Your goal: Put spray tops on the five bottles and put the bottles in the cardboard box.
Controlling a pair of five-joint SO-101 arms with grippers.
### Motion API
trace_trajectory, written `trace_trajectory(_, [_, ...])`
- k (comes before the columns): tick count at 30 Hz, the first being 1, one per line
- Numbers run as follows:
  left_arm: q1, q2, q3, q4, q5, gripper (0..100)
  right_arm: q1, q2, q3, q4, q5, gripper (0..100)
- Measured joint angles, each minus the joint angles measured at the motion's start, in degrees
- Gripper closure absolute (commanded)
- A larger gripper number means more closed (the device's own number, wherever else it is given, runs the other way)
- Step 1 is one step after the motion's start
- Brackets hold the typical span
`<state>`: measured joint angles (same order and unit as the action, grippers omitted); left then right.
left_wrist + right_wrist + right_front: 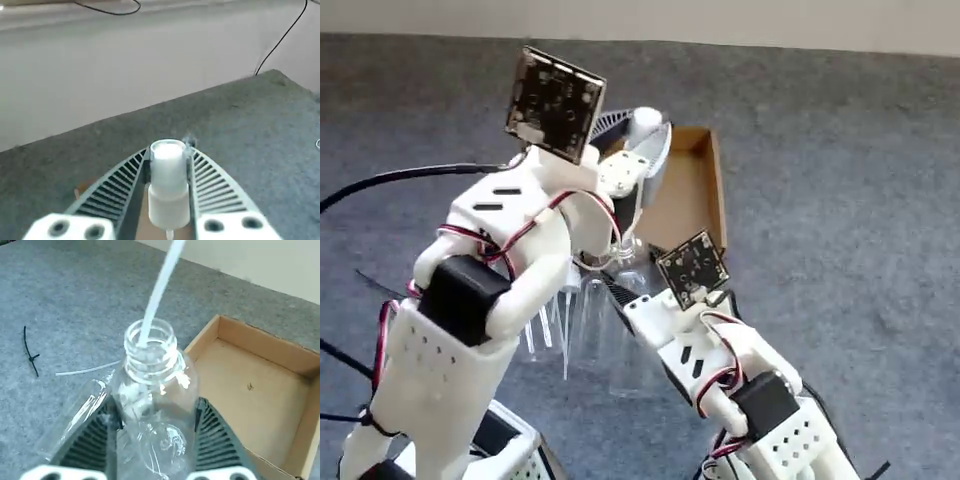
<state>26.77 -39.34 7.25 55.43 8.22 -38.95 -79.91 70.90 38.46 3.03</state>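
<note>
My left gripper (pixel 169 152) is shut on a white spray top (pixel 169 185), held above the cardboard box's far left corner in the high view (pixel 642 128). The top's thin white dip tube (pixel 161 287) hangs down into the open neck of a clear bottle (pixel 152 390). My right gripper (pixel 155 412) is shut on that bottle's body and holds it upright beside the cardboard box (pixel 250 390). In the high view the held bottle (pixel 632 262) sits just ahead of the right gripper (pixel 625 280), under the left arm.
Several more clear bottles (pixel 575 335) lie between the two arms. The open cardboard box (pixel 692 195) lies on grey carpet behind them. A loose white tube (pixel 87 370) and a black zip tie (pixel 30 354) lie on the carpet.
</note>
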Motion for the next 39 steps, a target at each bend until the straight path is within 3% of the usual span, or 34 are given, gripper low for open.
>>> trace_trajectory(7, [0.18, -0.26, 7.12, 1.32, 0.09, 96, 2.90, 0.00, 0.00, 0.00, -1.93, 99.4])
trace_trajectory(12, [0.35, -6.68, 13.36, 5.19, 0.26, 86, 3.87, -0.09, 0.09, 0.00, -3.25, 99.4])
trace_trajectory(17, [0.09, -11.52, 18.55, 5.27, -0.79, 85, 4.22, -0.09, 0.09, 0.00, -3.43, 99.4])
trace_trajectory(27, [0.18, -12.22, 12.84, 5.27, -5.98, 86, 4.40, -0.09, 0.09, 0.00, -3.43, 99.4])
trace_trajectory(31, [-3.08, -12.31, 9.76, 5.27, -5.98, 86, 4.40, -0.09, 0.09, 0.00, -3.43, 99.4])
trace_trajectory(39, [-4.57, -12.31, 16.09, 5.27, -9.14, 86, 4.40, -0.09, 0.09, 0.00, -3.43, 99.4])
